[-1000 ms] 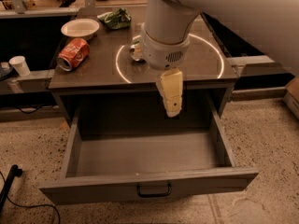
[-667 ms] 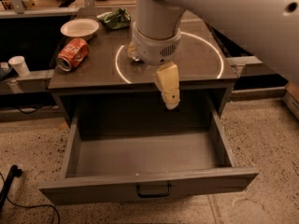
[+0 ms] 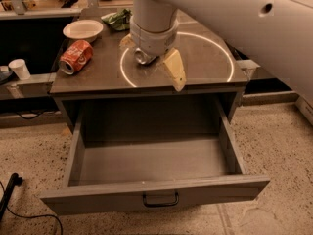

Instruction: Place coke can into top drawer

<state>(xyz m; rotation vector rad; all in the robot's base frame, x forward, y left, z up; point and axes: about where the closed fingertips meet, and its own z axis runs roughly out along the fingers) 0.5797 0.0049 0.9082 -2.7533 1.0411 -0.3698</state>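
One coke can point(image 3: 76, 57) on its side, far-left on cabinet top point(image 3: 205, 67), near bowl point(image 3: 83, 29). Top drawer point(image 3: 156, 192) open. Gripper point(image 3: 150, 57) hovers mid-top, claw spread wide. Best approach, I reckon: swing left, straddle can's body squarely.

arm point(image 3: 234, 18): single white arm, thick link crossing the top of the view from the right edge toward centre
wrist point(image 3: 152, 26): white cylinder, close to vertical, pointing down, with a ringed collar at its lower end
gripper point(image 3: 168, 67): upper centre of view, directly under the wrist, cream-coloured, angled down and slightly right
grip state: wide open
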